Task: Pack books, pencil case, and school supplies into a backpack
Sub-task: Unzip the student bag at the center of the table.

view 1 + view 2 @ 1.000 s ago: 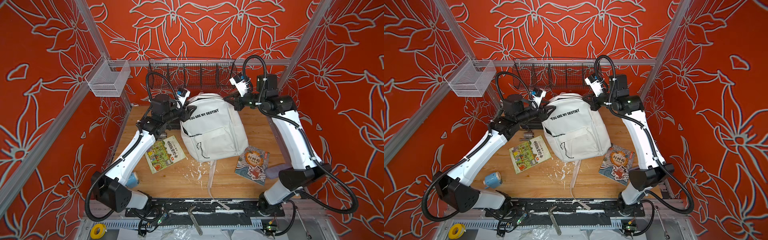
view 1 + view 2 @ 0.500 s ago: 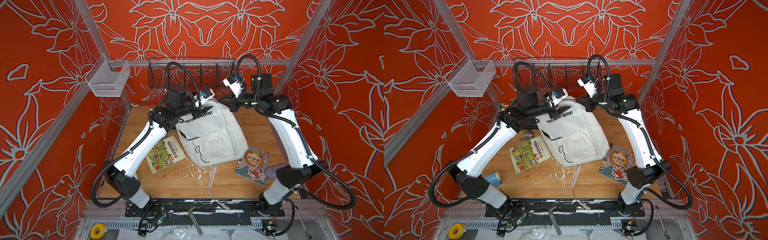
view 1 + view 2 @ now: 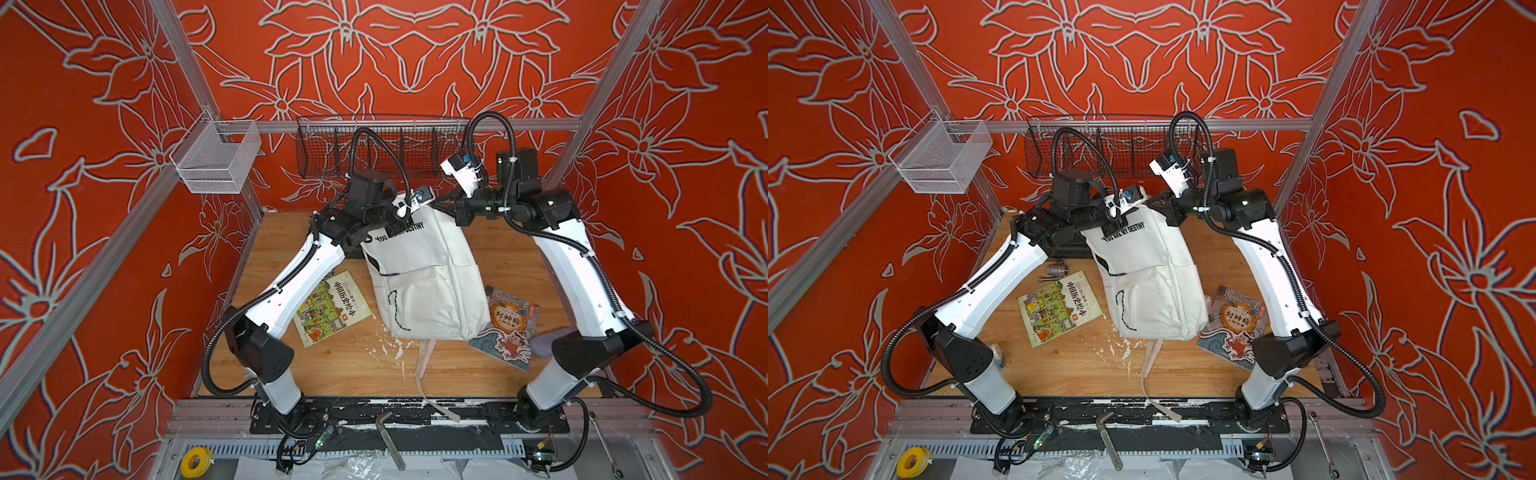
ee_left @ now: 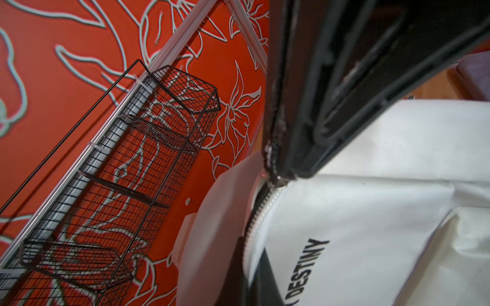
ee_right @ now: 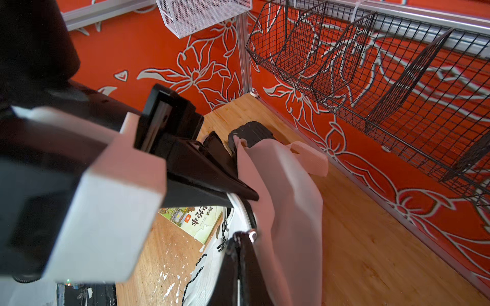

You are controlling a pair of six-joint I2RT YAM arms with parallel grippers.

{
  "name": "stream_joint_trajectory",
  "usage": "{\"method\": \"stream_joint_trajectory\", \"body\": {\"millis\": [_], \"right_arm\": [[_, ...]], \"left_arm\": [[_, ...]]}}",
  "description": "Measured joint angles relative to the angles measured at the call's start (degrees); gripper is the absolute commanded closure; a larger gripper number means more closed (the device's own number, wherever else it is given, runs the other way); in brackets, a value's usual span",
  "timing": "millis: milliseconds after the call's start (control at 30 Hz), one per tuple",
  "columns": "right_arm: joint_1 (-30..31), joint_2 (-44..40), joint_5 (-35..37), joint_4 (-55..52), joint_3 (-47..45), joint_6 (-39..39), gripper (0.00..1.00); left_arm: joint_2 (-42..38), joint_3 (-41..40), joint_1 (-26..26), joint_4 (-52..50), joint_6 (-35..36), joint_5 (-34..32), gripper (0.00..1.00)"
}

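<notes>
Now that the metal zip slider [image 4: 278, 182] of the soft white woven backpack [image 3: 428, 282] has been clamped by the right end effector, the bag's top is held raised, its base on the wooden counter [image 3: 498, 257], with the top edge pinched by the closed left end effector. Unzipping is judged ready to begin. Two thin glossy books [image 3: 330, 307] are left flat beside it, unpacked.

**Wooden tabletop [image 3: 357, 374] and its load**

A green-and-yellow book [image 3: 332, 307], a blue book [image 3: 509, 328], a grey metal fitting [image 3: 1055, 271] and scattered white flecks [image 3: 392, 351] lie on it. The lower end of the backpack [image 3: 432, 299] seems to rest between the books.
</notes>
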Motion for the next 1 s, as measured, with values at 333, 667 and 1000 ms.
{"method": "stream_joint_trajectory", "body": {"millis": [333, 667, 1000], "right_arm": [[0.55, -3.13, 5.18, 5.79, -9.33, 7.48, 1.00], [0.00, -9.35, 11.37, 16.41, -21.40, 17.49, 1.00], [-2.73, -9.35, 8.24, 22.08, -24.24, 24.30, 1.00]], "left_arm": [[4.90, 10.78, -0.02, -6.73, -8.85, -8.07, 1.00], [7.43, 19.50, -0.68, -14.32, -20.57, -10.67, 1.00], [7.43, 19.47, -0.66, -15.45, -25.00, -11.61, 1.00]]}}
